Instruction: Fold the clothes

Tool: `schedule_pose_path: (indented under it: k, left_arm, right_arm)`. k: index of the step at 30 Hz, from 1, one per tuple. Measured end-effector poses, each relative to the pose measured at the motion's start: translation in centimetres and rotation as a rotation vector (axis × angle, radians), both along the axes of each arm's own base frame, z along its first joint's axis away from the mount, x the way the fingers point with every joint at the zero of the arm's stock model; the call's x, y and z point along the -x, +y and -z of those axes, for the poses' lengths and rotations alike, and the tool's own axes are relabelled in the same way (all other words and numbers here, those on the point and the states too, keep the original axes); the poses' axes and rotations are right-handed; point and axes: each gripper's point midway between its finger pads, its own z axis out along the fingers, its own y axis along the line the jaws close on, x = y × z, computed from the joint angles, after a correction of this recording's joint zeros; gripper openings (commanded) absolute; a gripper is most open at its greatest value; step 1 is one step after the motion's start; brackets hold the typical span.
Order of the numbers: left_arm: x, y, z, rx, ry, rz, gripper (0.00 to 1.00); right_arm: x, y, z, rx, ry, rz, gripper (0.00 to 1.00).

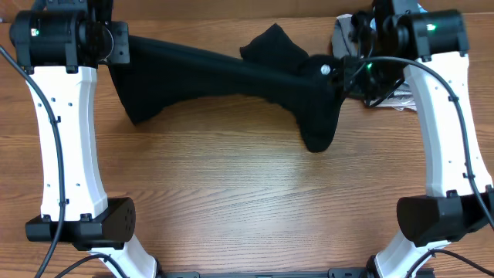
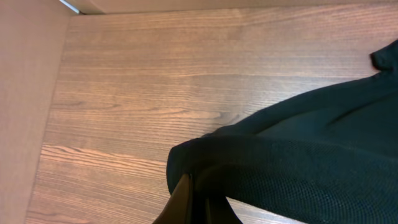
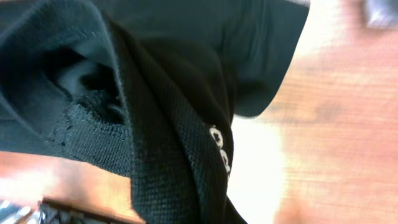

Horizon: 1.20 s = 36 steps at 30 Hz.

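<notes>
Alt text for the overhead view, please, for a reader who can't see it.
A large, wrinkled black soft-fabric garment is stretched between the left gripper and the right gripper across the far half of a brown wooden table, each end bunched at a gripper. A small white logo shows near its right end.

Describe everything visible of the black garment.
The black garment is plain, soft, knit-textured fabric, wrinkled, with a small white print beside a seam. It stretches as a bunched band between the left end effector and the right end effector, with a loose end sagging toward the wooden table near each. Fabric wraps over the left one, which looks clamped on it. Cloth hides the right one's tips, so that grip cannot be confirmed.
</notes>
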Motion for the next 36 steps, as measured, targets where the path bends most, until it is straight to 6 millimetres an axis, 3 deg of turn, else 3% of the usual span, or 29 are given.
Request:
schedule_pose_path:
  k: [2, 6, 11, 17, 24, 30, 33, 36]
  left_arm:
    - [0.1, -0.1, 0.7, 0.006, 0.022, 0.005, 0.04]
    - [0.3, -0.3, 2.3, 0.017, 0.071, 0.011, 0.04]
    - [0.3, -0.2, 3.8, 0.018, 0.111, 0.009, 0.04]
    - [0.1, -0.7, 5.7, 0.048, 0.146, 0.027, 0.04]
    - [0.9, -1.6, 9.8, 0.099, 0.254, 0.049, 0.04]
    - [2.2, -1.7, 13.9, 0.108, 0.368, 0.046, 0.04]
    - [2.3, -1.5, 14.5, 0.1, 0.377, 0.042, 0.04]
    - [1.8, -1.4, 14.4, 0.092, 0.355, 0.039, 0.04]
  right_arm:
    - [0.4, 0.2, 1.8, -0.007, 0.05, -0.002, 0.09]
    - [1.4, 0.6, 6.2, -0.021, 0.146, -0.005, 0.23]
    - [3.8, 1.3, 11.6, -0.024, 0.265, -0.026, 0.33]
    - [6.1, 3.1, 15.6, -0.06, 0.325, -0.065, 0.4]
    - [7.3, 4.7, 17.0, -0.058, 0.335, -0.119, 0.67]
    - [8.1, 6.3, 17.0, -0.049, 0.331, -0.181, 0.71]
    - [8.3, 7.2, 17.1, -0.048, 0.321, -0.21, 0.71]
    - [6.8, 8.4, 17.3, -0.064, 0.24, -0.236, 0.7]
